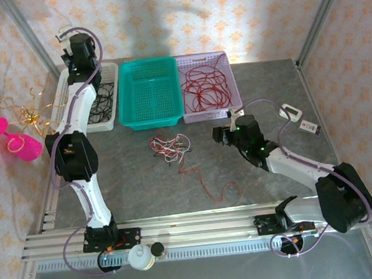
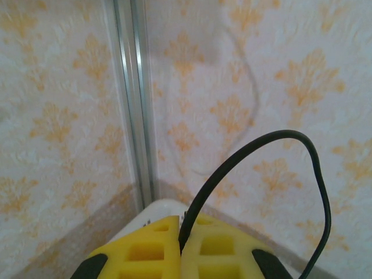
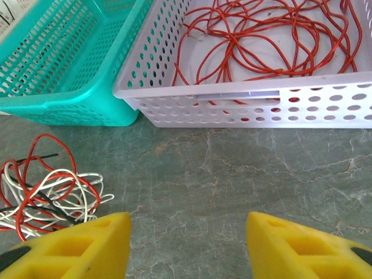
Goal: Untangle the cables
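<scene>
Pinching a black cable between its yellow fingers, the left hand is closed tight; the strand rises out of the seam between them, arches toward the right of the left wrist frame and drops off the lower right edge, with the patterned wall behind it; in the top view that arm reaches to the upper left of the frame, above a white basket that holds more black cables; the right hand stands partly open and holds nothing, its two yellow fingers apart at the bottom of the right wrist frame with bare worktop between them; the tangle of red, white and black cables lies on the worktop at the lower left of that frame, just beside the finger there, though whether it touches I cannot tell; in the top view the tangle sits near the middle, left of the right hand; a loose red strand lies on the worktop below it, toward the lower middle; along the upper part of the top view a green basket stands between the white basket and a pale lilac basket; the lilac one holds a heap of looping red cables.
</scene>
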Robot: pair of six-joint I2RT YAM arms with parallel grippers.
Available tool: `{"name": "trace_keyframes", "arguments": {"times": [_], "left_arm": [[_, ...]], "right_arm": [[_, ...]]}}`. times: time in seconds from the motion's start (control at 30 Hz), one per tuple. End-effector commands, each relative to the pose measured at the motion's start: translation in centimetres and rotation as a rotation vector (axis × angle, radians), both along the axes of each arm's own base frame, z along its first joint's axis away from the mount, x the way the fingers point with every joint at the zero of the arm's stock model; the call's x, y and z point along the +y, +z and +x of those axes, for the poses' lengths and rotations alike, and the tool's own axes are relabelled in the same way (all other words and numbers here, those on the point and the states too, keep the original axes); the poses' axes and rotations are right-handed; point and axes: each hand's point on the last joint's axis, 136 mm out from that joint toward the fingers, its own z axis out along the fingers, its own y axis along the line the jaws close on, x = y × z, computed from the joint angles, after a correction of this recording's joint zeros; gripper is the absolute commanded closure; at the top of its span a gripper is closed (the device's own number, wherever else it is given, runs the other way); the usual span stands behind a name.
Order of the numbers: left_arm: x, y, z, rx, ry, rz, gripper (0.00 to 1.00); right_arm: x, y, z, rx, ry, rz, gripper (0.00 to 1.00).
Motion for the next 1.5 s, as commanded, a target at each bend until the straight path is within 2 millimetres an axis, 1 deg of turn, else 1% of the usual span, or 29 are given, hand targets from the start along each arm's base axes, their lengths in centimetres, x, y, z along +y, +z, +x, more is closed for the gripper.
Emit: {"name": "trace_keyframes", "arguments": {"times": [0.0,0.13,0.27,0.4,0.53,0.6,0.63,0.67,0.77,0.87,0.9,0.93,1.17,1.27,1.37,1.43,1.47], "left_arm": [[-0.3,-2.9,-0.2,0.076,0.042,-0.011,1.0],[-0.1,-5.9,-0.3,0.123,0.066,-0.034,1.0],[0.2,-8.1,-0.3,0.162,0.099,-0.047,1.0],[0.9,-9.5,-0.7,0.198,0.148,-0.04,0.99],[1.1,-10.9,-0.7,0.225,0.165,-0.035,0.97],[1.1,-11.8,-0.5,0.249,0.162,-0.035,0.92],[1.1,-12.4,-0.4,0.262,0.163,-0.037,0.86],[1.1,-12.7,-0.3,0.273,0.158,-0.04,0.78],[0.8,-13.4,-0.1,0.291,0.141,-0.046,0.58],[0.5,-12.9,0.0,0.276,0.119,-0.056,0.35],[0.3,-12.6,0.0,0.269,0.111,-0.053,0.29],[0.2,-12.0,0.0,0.258,0.107,-0.049,0.26],[-0.4,-9.4,-0.5,0.211,0.082,-0.054,0.25],[-1.2,-7.9,-0.9,0.177,0.055,-0.058,0.25],[-2.0,-5.7,-1.7,0.132,0.028,-0.063,0.25],[-2.8,-3.9,-2.5,0.094,0.006,-0.06,0.26],[-3.2,-3.5,-2.9,0.082,-0.005,-0.061,0.26]], "right_arm": [[-0.2,0.8,0.6,-0.022,-0.004,-0.024,0.44],[-0.2,0.7,0.7,-0.026,-0.014,-0.009,0.44],[-0.2,0.3,0.5,-0.018,-0.016,0.006,0.44],[-0.2,0.1,0.3,-0.011,-0.014,0.004,0.44],[-0.6,0.6,0.4,-0.029,-0.039,0.012,0.44],[-0.6,0.7,0.5,-0.032,-0.039,0.015,0.44],[-0.5,0.7,0.6,-0.031,-0.039,0.017,0.44],[-0.4,0.7,0.6,-0.03,-0.036,0.018,0.44],[-0.3,0.6,0.5,-0.026,-0.03,0.017,0.44],[-0.5,0.4,0.4,-0.021,-0.032,0.012,0.44],[-0.5,0.4,0.4,-0.022,-0.034,0.01,0.44],[-0.6,0.4,0.4,-0.022,-0.035,0.008,0.44],[-0.5,0.4,0.5,-0.021,-0.039,0.019,0.44],[-0.5,0.4,0.4,-0.021,-0.038,0.021,0.44],[-0.5,0.4,0.5,-0.019,-0.04,0.022,0.44],[-0.5,0.4,0.6,-0.012,-0.043,0.026,0.44],[-0.5,0.4,0.6,-0.008,-0.047,0.028,0.44]]}}
